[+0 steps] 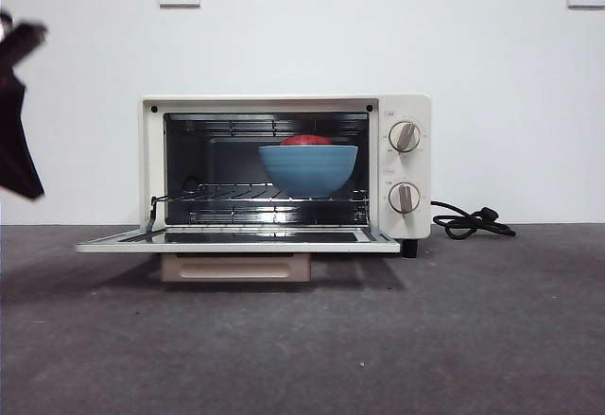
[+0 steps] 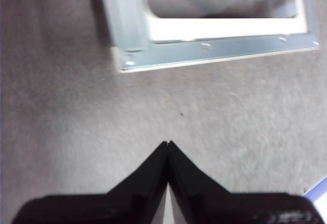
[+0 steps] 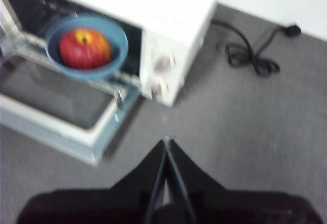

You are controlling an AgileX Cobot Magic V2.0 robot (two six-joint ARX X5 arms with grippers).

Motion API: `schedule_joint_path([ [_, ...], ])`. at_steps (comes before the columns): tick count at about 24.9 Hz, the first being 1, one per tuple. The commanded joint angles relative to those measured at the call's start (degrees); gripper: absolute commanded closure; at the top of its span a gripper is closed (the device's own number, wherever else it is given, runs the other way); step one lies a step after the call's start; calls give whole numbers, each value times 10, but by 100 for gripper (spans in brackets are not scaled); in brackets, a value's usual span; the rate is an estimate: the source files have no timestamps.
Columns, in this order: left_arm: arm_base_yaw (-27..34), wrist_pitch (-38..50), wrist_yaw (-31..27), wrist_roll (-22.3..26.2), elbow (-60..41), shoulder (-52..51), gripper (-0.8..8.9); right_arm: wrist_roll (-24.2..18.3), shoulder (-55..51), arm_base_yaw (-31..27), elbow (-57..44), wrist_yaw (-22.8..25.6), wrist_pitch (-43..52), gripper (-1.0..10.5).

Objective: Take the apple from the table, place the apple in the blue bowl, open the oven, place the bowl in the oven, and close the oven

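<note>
White wall behind, dark grey table [image 1: 454, 339] below. The left gripper [image 2: 168, 143], jaws together, hangs above the table near the open door's [image 2: 214, 48] corner. The right gripper [image 3: 167, 141], jaws together, is empty. Its wrist view alone shows the whole apple [image 3: 85, 48] in the blue bowl [image 1: 308, 168], on the oven's [image 1: 284, 164] rack.

Apple [image 1: 305, 139] mostly hidden behind blue bowl [image 1: 308, 169] rim in front view, only red top showing. Oven [image 2: 204, 25] door cut off by frame edge ahead of left gripper [image 2: 168, 143] jaws. Right wrist picture blurred; knobs [image 3: 159, 73] indistinct, ahead of right gripper [image 3: 167, 141] jaws.
</note>
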Motion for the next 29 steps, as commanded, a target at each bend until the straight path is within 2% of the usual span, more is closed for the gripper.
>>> schedule_joint_path([
  [1, 7, 15, 8, 4, -4, 40, 822, 17, -46, -11, -61, -2, 2, 958],
  [5, 9, 37, 9, 3, -4, 91, 822, 28, -102, -21, -108, -3, 0, 958],
  [8, 9, 68, 13, -21, -4, 123, 822, 38, -130, -21, -122, -6, -6, 958],
  [11, 9, 129, 53, -70, -4, 158, 822, 56, -150, -21, -123, -26, -20, 958],
  [15, 9, 186, 51, -132, -4, 184, 822, 62, -156, -21, -123, -33, -33, 958],
  [21, 9, 229, 54, -188, -4, 193, 822, 71, -156, -21, -123, -45, -33, 958],
  [29, 9, 264, 125, -204, -3, 193, 821, 72, -156, -21, -123, -49, -31, 958],
])
